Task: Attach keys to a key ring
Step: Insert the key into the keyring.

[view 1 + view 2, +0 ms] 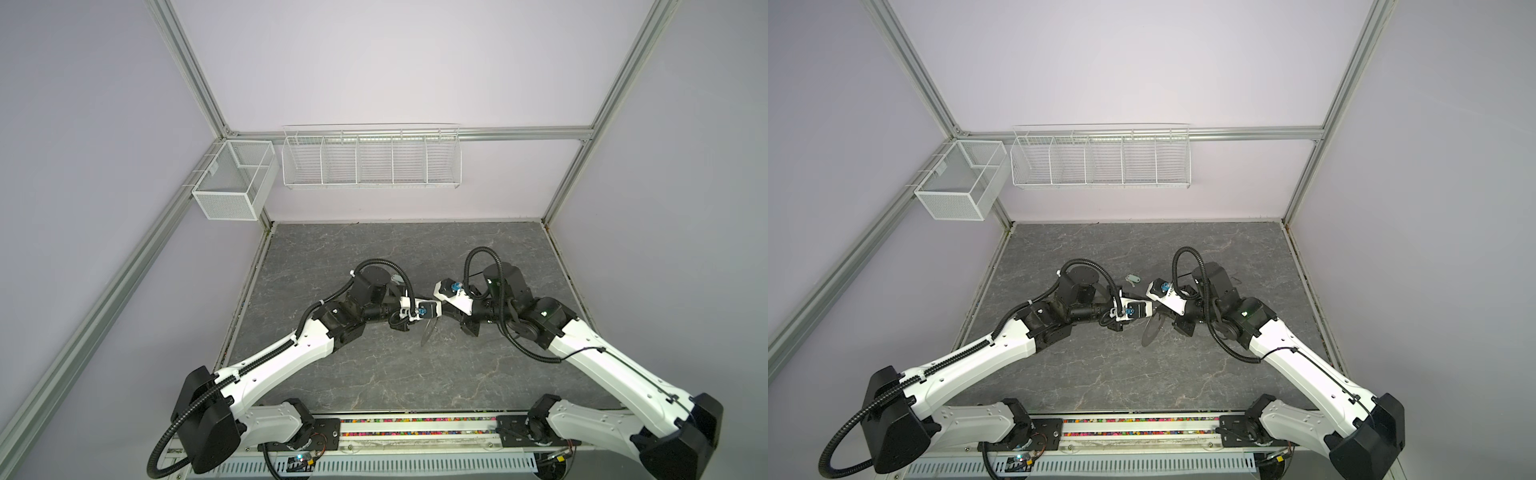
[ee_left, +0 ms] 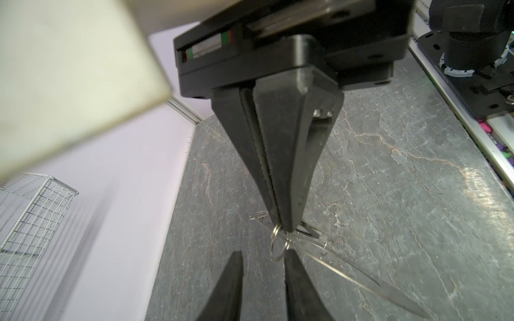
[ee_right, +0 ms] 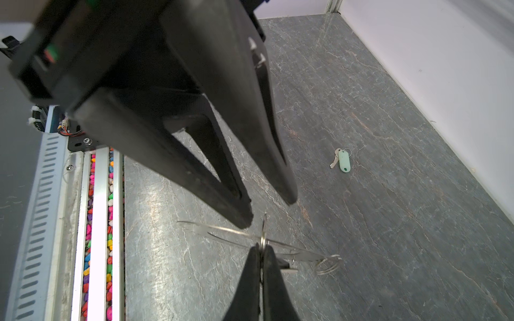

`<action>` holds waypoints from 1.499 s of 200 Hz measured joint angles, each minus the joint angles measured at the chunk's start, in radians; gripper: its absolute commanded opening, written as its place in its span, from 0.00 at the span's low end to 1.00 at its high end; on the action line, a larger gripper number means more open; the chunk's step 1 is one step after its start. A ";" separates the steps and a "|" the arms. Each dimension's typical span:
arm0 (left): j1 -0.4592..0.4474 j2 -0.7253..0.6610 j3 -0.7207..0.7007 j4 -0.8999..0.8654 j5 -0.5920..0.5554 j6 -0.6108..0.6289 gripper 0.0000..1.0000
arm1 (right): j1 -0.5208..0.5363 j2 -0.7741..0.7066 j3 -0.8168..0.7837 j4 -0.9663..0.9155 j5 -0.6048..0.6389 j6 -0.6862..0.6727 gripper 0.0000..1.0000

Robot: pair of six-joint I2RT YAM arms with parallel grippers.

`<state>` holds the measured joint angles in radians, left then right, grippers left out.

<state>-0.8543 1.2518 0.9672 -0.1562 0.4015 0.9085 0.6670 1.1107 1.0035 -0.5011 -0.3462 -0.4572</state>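
One key ring [image 1: 1152, 331] is counted: a thin, stiff metal disc, judged light and slippery, held tilted above the middle of the table [image 1: 1142, 386] between two grippers. The right gripper [image 3: 262, 250] is pinched shut on its rim, where a small wire loop sits. The left gripper [image 3: 268, 207] stands narrowly apart and holds nothing. A hold at the rim is judged best, since the flat faces can slide. One key [image 3: 340, 161] with a pale tag is seen lying flat farther back, best taken by the tag. A second key cannot be told. At least two wire loops [image 3: 329, 264] are counted, tiny and probably springy.
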 measured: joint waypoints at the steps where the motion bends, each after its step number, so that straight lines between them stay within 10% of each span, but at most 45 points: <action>1: 0.000 0.000 0.000 0.000 -0.001 0.001 0.23 | 0.000 0.000 0.000 0.000 0.000 0.000 0.07; 184: -0.023 0.063 0.049 -0.056 -0.019 0.011 0.00 | 0.003 -0.001 0.005 0.008 0.002 -0.036 0.19; 300: 0.070 0.061 0.034 0.037 0.129 -0.270 0.00 | -0.010 -0.161 -0.101 0.118 0.099 0.024 0.28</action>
<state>-0.7845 1.3128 1.0012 -0.1188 0.5304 0.6384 0.6567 0.9501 0.9024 -0.3832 -0.2474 -0.4332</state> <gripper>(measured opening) 0.049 0.270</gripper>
